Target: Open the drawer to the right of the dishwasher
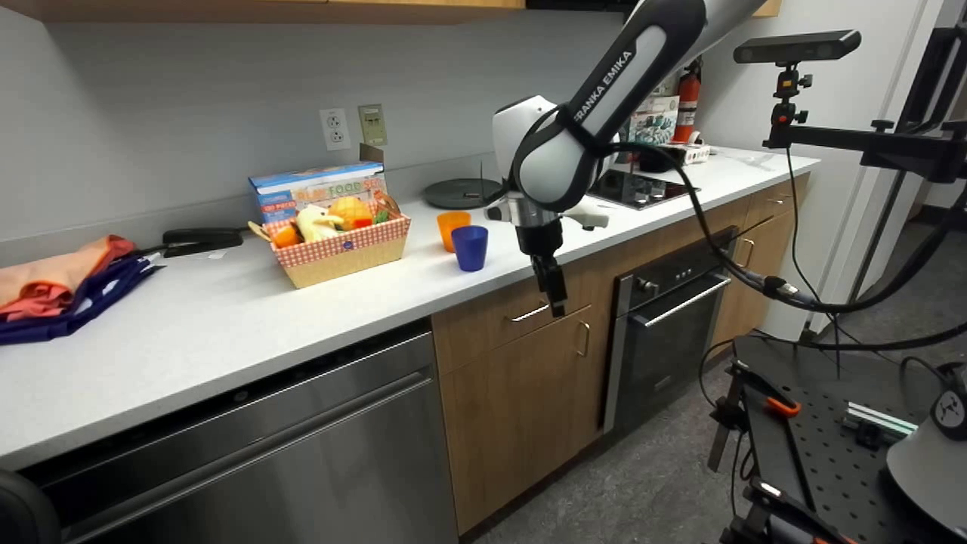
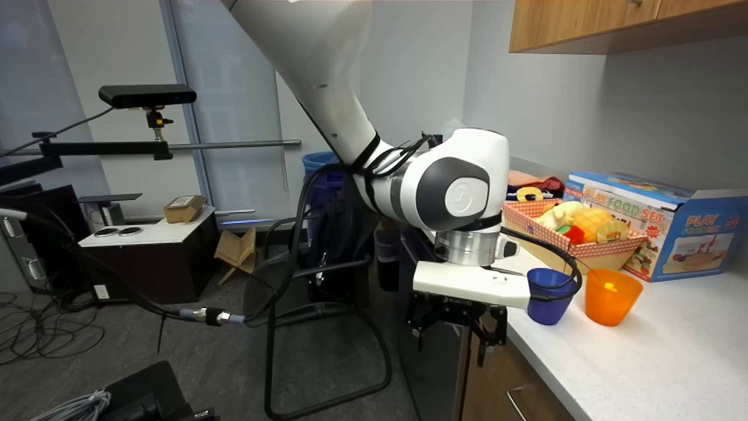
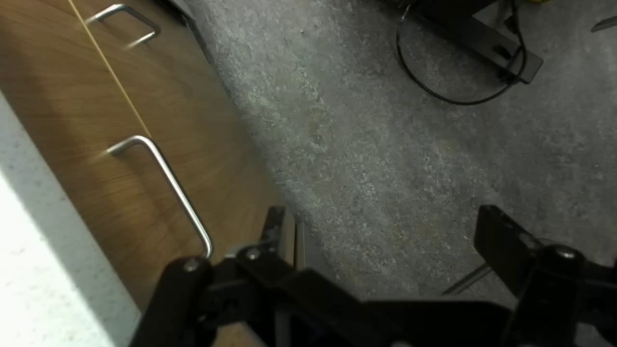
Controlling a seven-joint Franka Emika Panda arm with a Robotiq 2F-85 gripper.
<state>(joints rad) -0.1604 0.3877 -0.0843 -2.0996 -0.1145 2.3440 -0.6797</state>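
Observation:
The drawer has a brown wood front and a short silver bar handle. It looks closed, under the counter edge and right of the stainless dishwasher. It also shows in an exterior view and, with its handle, in the wrist view. My gripper points down in front of the drawer, overlapping the handle's right end there. In the wrist view the gripper is open with nothing between its fingers. The handle lies outside the jaws, left of the left finger, which hides its near end. I cannot tell whether they touch.
The white counter juts over the drawer. A blue cup and an orange cup stand near its edge by the arm. A play food basket is further along. The cabinet door and a black-fronted oven are alongside.

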